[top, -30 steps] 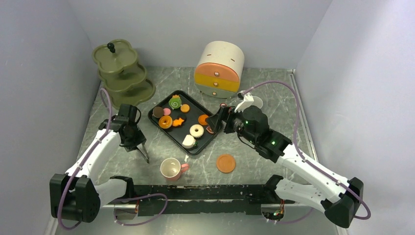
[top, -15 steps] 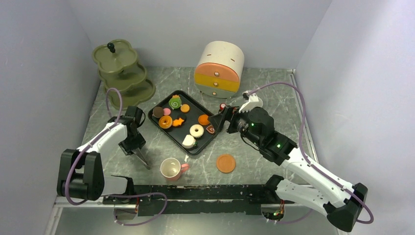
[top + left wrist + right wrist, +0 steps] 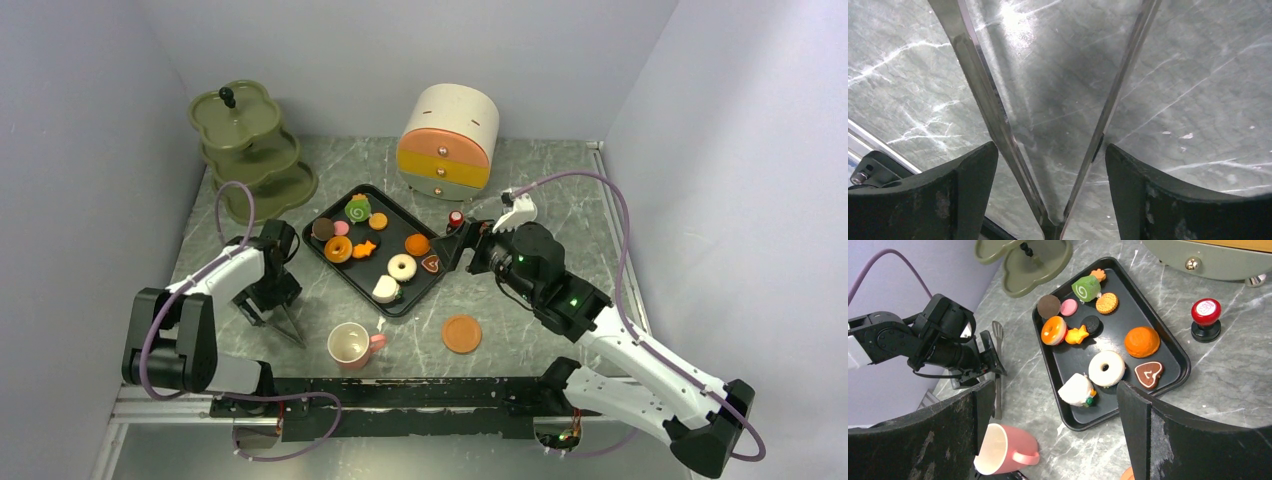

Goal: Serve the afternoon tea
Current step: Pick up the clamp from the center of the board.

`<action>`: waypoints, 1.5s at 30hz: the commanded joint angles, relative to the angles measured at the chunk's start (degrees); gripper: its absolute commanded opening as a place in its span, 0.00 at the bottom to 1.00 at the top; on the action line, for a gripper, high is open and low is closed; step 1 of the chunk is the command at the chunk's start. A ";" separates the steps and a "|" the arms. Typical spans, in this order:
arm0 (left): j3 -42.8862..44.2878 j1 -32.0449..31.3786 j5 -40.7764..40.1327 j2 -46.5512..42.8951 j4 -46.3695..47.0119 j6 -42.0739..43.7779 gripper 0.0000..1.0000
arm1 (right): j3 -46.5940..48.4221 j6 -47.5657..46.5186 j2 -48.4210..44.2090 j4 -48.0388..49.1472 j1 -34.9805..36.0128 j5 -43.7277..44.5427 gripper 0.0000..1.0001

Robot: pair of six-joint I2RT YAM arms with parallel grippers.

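Toy pastries lie on the black tray: a green swirl roll, an orange doughnut, a white doughnut, a heart cookie and others. The pink cup stands near the front, an orange saucer to its right. No blue cup is in view. My left gripper is open, low over the table left of the cup, its fingers on either side of metal tongs with gaps showing. My right gripper is open and empty above the tray's right edge.
An olive-green tiered stand is at the back left. A round drawer cabinet is behind the tray. A red-topped button stands between the cabinet and my right gripper. Grey walls close in both sides.
My left arm has swung back toward the near left and lowered the tongs to the table. My right gripper has drawn back a little to the right, uncovering more of the heart cookie.
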 commanded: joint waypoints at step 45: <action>-2.64 5.94 5.01 -11.23 3.92 -3.07 0.49 | -0.67 0.38 -2.70 -2.57 -0.26 0.94 0.96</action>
